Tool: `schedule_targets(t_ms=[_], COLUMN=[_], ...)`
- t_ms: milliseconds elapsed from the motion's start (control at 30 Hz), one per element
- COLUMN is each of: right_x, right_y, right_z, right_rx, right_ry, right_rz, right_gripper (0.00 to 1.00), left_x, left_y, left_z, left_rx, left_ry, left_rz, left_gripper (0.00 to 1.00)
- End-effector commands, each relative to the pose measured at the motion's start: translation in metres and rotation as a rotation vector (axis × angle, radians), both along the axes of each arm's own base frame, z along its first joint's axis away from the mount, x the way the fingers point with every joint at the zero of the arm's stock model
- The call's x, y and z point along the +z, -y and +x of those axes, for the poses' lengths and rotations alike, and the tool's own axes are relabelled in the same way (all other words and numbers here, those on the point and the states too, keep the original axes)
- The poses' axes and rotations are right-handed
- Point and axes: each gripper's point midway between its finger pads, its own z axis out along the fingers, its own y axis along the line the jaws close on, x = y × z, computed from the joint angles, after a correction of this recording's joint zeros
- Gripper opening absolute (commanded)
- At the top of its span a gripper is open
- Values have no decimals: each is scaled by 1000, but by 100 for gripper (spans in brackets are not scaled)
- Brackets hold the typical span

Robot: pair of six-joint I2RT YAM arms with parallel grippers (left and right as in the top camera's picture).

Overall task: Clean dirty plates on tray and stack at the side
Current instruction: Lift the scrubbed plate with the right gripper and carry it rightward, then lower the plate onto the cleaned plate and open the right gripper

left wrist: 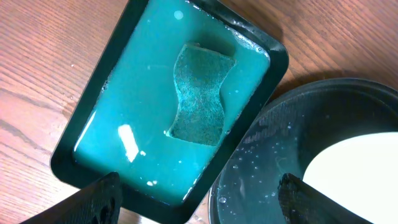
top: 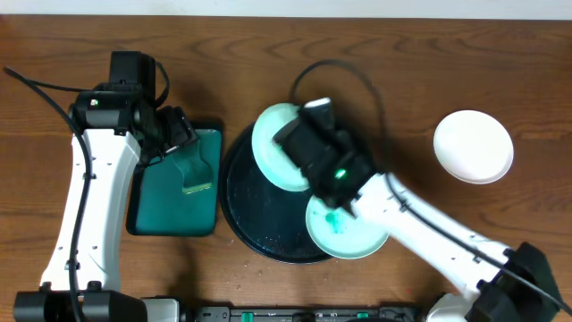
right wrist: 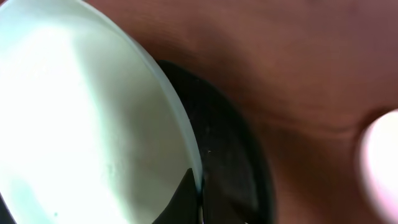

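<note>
Over glossy tray [top: 255, 210] — round mint plates [top: 271, 139]

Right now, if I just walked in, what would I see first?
You'd first see the big black tray in the middle, with one mint-green plate on it and another held above it by the right gripper. The lower plate has a teal smear, and the right arm covers part of the upper plate. To the tray's left, a rectangular tray of bright teal liquid holds a sponge. A white plate sits alone on the table, far right.
</note>
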Motion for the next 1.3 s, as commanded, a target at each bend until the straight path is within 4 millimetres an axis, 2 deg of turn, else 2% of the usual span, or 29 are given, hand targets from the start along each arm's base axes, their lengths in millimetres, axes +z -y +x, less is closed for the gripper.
schedule_targets(t_ms=[0, 67, 133, 267, 300, 467, 500, 667, 833, 933, 1033, 1067, 1133, 1167, 1267], right_x=[18, 21, 17, 3, -1, -17, -23, -49, -76, -92, -99, -100, -99, -97, -91], right_y=[19, 49, 95, 181, 207, 290, 312, 370, 403, 407, 406, 405, 399, 393, 379], right_z=[10, 19, 27, 27, 24, 5, -2, -25, -38, -32, -26, -23, -14, -7, 6], right_rx=[-95, -161, -267, -468, -514, -743, -814, -1053, -1171, -1135, -1119, -1110, -1061, -1002, -891], right_ry=[-71, -99, -138, -194, -206, -244, -254, -279, -316, -339, -338, -335, -327, -321, -311], right_rz=[296, 357, 400, 398, 395, 403, 413, 471, 498, 538, 560, 572, 609, 632, 676], right_gripper=[1, 1, 1, 1, 1, 1, 1, 1, 1, 1, 2, 5, 18, 29, 33], left_x=[2, 2, 2, 2, 2, 2, 2, 2, 2, 2, 2, 2, 2, 2, 2], left_y=[-3, -3, -3, -3, -3, -3, -3, -3, -3, -3, -3, -3, -3, -3, -3], left_z=[0, 0, 0, 0, 0, 0, 0, 0, 0, 0, 0, 0, 0, 0, 1], left_rx=[13, 14, 13, 13, 13, 13, 13, 13, 13, 13, 13, 13, 13, 13, 14], left_ry=[5, 6, 5, 5, 5, 6, 6, 6, 5, 5, 5, 5, 5, 5, 10], left_rz=[9, 9, 9, 9, 9, 9, 9, 9, 9, 9, 9, 9, 9, 9, 9], left_gripper=[81, 81, 81, 81, 81, 81, 81, 81, 81, 81, 81, 81, 81, 81, 81])
